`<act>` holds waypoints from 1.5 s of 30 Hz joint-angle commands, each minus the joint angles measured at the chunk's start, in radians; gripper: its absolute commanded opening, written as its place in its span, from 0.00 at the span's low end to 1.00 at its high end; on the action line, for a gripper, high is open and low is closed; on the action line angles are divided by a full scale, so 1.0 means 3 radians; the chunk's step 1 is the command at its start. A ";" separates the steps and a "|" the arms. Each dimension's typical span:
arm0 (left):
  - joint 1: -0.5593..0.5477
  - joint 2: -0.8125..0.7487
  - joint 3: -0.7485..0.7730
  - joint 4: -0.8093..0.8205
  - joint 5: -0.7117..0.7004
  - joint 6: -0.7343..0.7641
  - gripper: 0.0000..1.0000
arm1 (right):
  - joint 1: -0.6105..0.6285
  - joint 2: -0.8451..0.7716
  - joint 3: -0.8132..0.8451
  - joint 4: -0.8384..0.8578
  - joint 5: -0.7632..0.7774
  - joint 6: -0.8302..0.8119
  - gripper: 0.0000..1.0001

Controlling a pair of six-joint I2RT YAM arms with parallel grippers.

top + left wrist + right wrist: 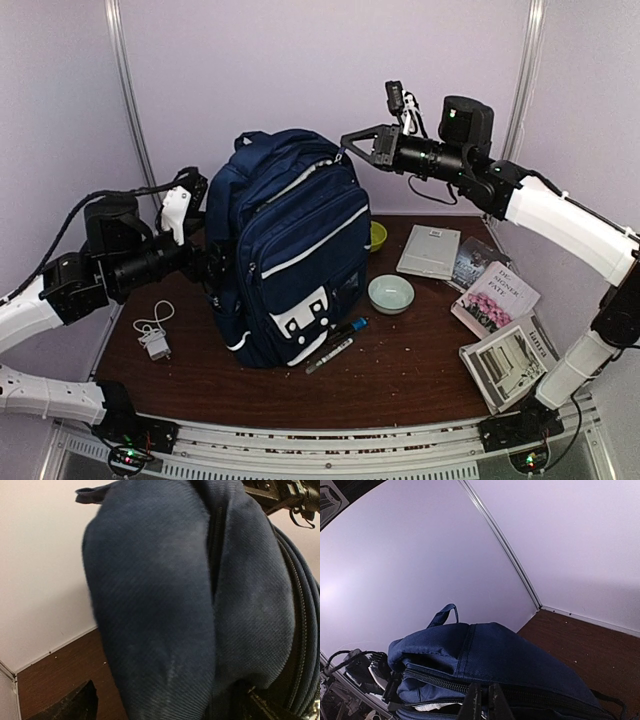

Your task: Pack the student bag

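Since the student bag, upright on the table, is judged soft and floppy, a hold at its top loop is advised; left gripper is spread wide, nothing gripped, right gripper is closed by the zipper.

Mid-table is taken up by the student bag, stood upright, so no straight pass across is possible. The bag's left flank is closed off by the left gripper, its fingers spread wide with fabric bulging between them. Top-right access is partly blocked by the right gripper, its fingers brought together right at the zip. Right of the bag the space is cluttered: markers just beside its foot, a bowl near, books spread along the right edge. Front left is obstructed only by a charger with cable. Bare tabletop is seen along the near edge, and between markers and books.
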 commanded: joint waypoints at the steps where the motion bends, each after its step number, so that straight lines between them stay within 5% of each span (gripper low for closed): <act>1: -0.0011 -0.0006 0.0513 -0.0618 0.0052 0.0011 0.98 | 0.0038 0.0123 0.0403 0.0156 0.0050 -0.0168 0.00; 11: -0.0030 -0.0062 0.1320 -0.1329 0.0200 0.0515 0.98 | 0.0147 0.0151 0.0563 -0.0088 0.0011 -0.0446 0.00; 21: -0.0050 0.1917 0.3606 -0.2407 -0.0493 0.1196 0.98 | 0.0268 0.0201 0.0532 -0.0173 -0.0027 -0.0517 0.00; 31: 0.0041 0.2341 0.3780 -0.2595 0.0850 0.1265 0.97 | 0.0285 0.0188 0.0497 -0.0170 -0.0032 -0.0516 0.00; 33: 0.0069 0.2379 0.3736 -0.2593 0.0884 0.1261 0.89 | 0.0280 0.0186 0.0494 -0.0175 -0.0037 -0.0518 0.00; 37: 0.0152 0.2366 0.3675 -0.2537 0.0825 0.1198 0.54 | 0.0277 0.0126 0.0431 -0.0178 -0.0029 -0.0552 0.00; 39: 0.0156 0.2245 0.3554 -0.2398 0.0788 0.1177 0.07 | 0.0231 0.0063 0.0322 -0.0145 0.0056 -0.0525 0.00; 40: 0.0156 0.2155 0.3450 -0.2297 0.0736 0.1150 0.00 | 0.0162 0.0015 0.0231 -0.0100 0.0127 -0.0480 0.00; 45: 0.0156 0.1500 0.2711 -0.1636 0.0452 0.1185 0.00 | -0.0271 -0.0203 -0.0376 0.0346 0.0311 -0.0055 0.00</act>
